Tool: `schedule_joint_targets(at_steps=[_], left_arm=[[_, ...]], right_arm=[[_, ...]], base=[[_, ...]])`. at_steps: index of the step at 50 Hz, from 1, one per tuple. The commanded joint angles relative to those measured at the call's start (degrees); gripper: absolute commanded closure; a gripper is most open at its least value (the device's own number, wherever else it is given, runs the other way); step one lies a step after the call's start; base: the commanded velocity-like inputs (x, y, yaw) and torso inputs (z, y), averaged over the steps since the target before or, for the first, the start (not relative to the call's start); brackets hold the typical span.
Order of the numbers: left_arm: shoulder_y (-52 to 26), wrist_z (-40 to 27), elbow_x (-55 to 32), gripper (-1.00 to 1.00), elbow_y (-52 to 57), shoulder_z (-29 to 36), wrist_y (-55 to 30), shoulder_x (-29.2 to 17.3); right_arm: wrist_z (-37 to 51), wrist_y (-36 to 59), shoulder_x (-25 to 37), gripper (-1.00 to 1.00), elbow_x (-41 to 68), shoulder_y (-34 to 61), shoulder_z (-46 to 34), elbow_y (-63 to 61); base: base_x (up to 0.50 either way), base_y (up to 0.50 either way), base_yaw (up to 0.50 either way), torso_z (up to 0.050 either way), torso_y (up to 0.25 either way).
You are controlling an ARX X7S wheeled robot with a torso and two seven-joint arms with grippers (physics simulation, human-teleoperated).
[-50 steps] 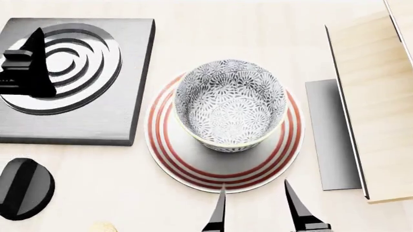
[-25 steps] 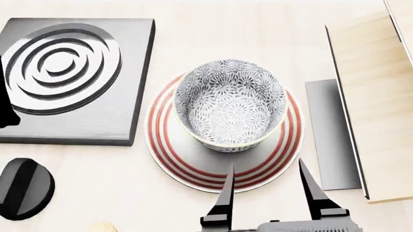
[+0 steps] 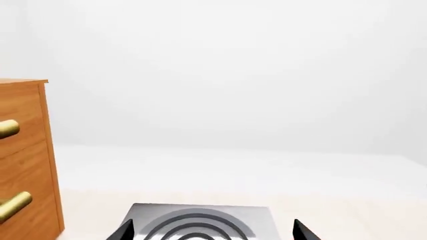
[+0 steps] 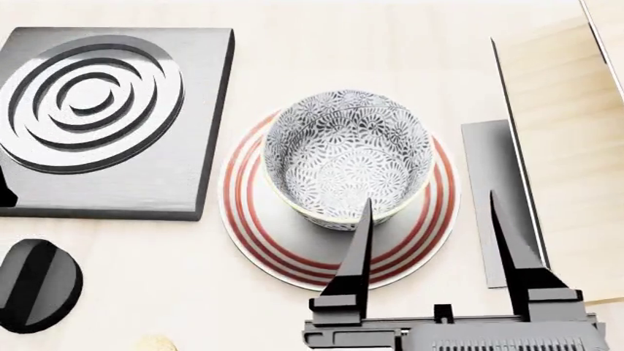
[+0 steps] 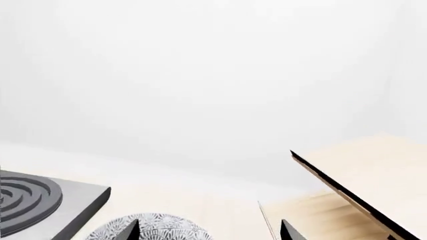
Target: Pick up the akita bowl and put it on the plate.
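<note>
Sitting upright on the plate (image 4: 292, 252), the akita bowl (image 4: 348, 155) is ungripped.

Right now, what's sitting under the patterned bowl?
The akita bowl sits on the plate, whose red rings show all around it. The plate's middle is covered by the bowl, and the right gripper overlaps its near edge.

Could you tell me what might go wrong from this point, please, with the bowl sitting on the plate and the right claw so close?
The open right claw has one fingertip overlapping the akita bowl at its near rim in the head view; a careless move might nudge the bowl off the plate. The bowl sits toward the plate's far side, so a push could tip it over that edge. The wooden panel stands close on the right and could be clipped.
</note>
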Motion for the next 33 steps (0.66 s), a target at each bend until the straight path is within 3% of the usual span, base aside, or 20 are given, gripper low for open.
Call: schedule_joint_targets(at_steps=[1,10,33], left_arm=[[2.6,-0.3,1.8,-1.0,2.3,-0.7,1.7,-0.8],[7.0,-2.5,0.7,-1.0,8.8,-4.6,3.9,-4.3],[11.9,-5.1,3.7,-1.0,14.2,-8.7,6.6,-7.1]], right_arm=[[1.7,2.4,2.0,-1.0,-0.3,-0.3,1.2,-6.7],[2.7,3.1,3.0,-1.0,-0.6,-1.0,1.9,-10.4],[4.8,6.3,5.2,-1.0,0.1,-0.5,4.7,-17.5]], base=[[0.0,0.0,0.0,0.0,0.0],[0.0,0.0,0.0,0.0,0.0],[0.0,0.0,0.0,0.0,0.0]])
